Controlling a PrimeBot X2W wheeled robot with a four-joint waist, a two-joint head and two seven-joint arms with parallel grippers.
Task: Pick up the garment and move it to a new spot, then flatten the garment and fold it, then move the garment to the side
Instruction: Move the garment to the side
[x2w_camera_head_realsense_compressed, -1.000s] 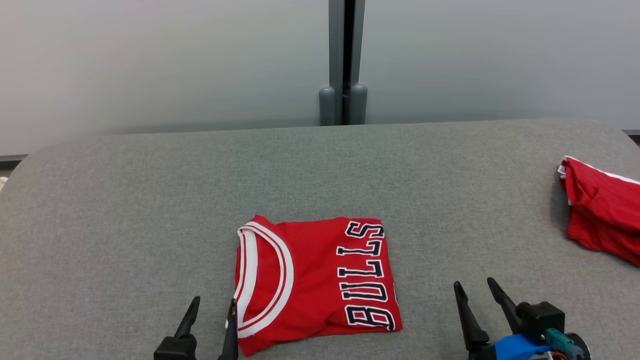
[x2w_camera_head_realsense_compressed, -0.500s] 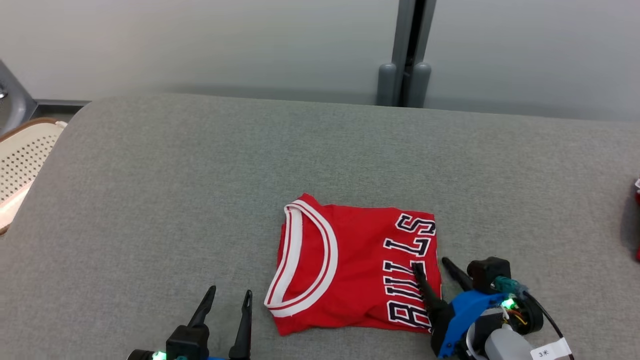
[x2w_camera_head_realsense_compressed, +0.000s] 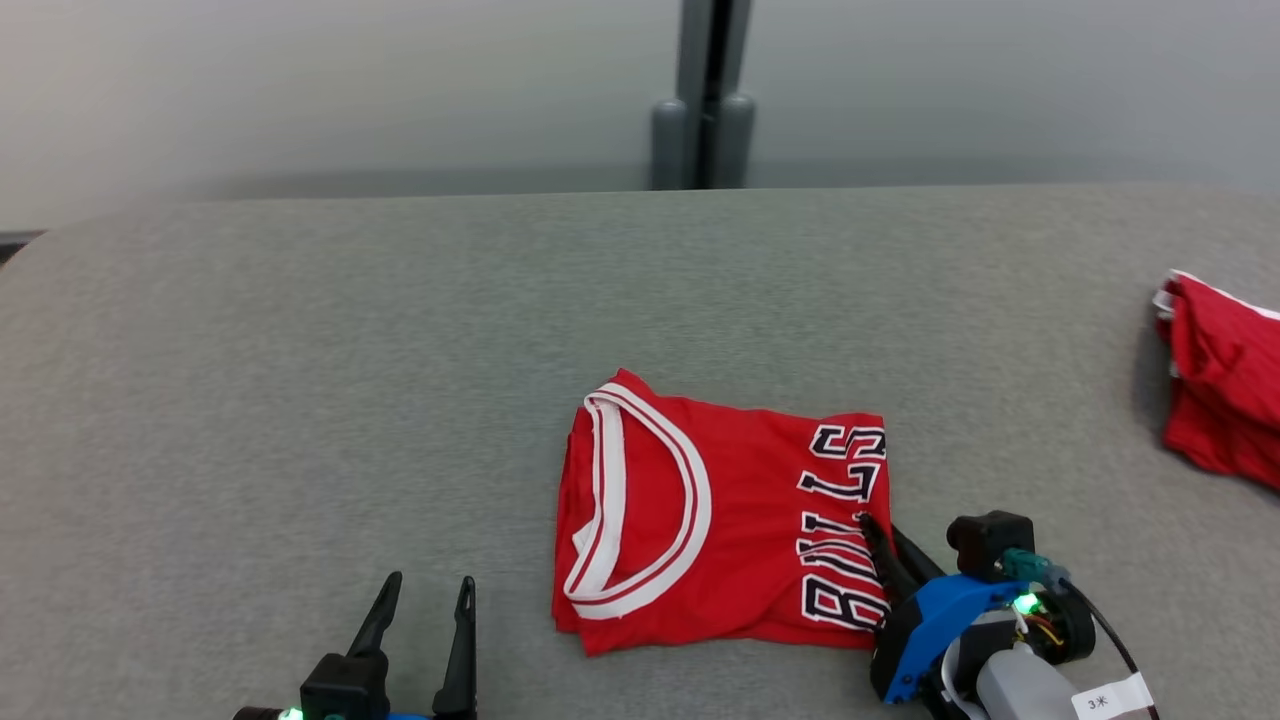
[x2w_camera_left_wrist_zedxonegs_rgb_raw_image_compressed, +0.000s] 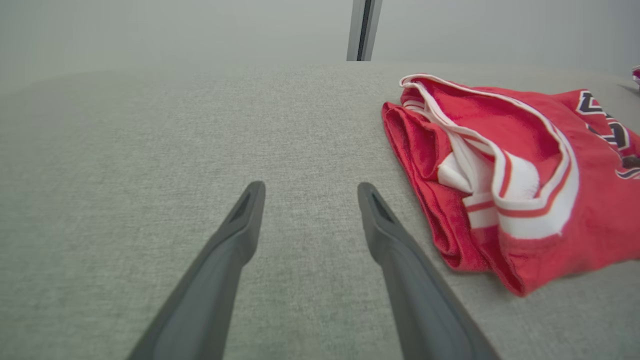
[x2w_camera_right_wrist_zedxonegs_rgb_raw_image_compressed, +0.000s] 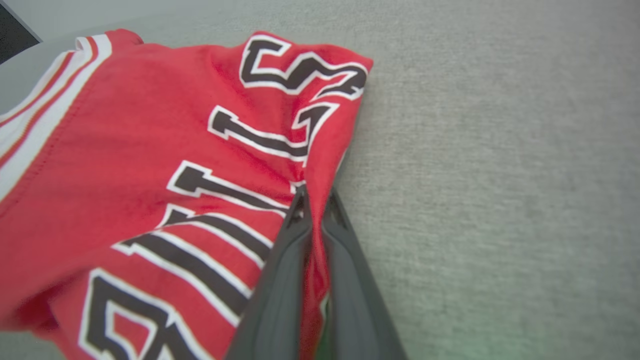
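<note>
We see the folded red jersey (x2w_camera_head_realsense_compressed: 720, 515) lying front and centre on the grey padded table (x2w_camera_head_realsense_compressed: 300, 350). Our right gripper (x2w_camera_head_realsense_compressed: 880, 528) is pinched together on its right edge, beside the lettering. Our left gripper (x2w_camera_head_realsense_compressed: 430, 582) is spread apart near the collar side, not touching. Another red cloth (x2w_camera_head_realsense_compressed: 1225, 400) lies well apart, far right.

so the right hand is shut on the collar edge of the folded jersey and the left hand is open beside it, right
Wrong edge: the right wrist view shows the right hand shut on the lettered edge of the folded jersey, opposite the collar. The left hand is open beside it.
</note>
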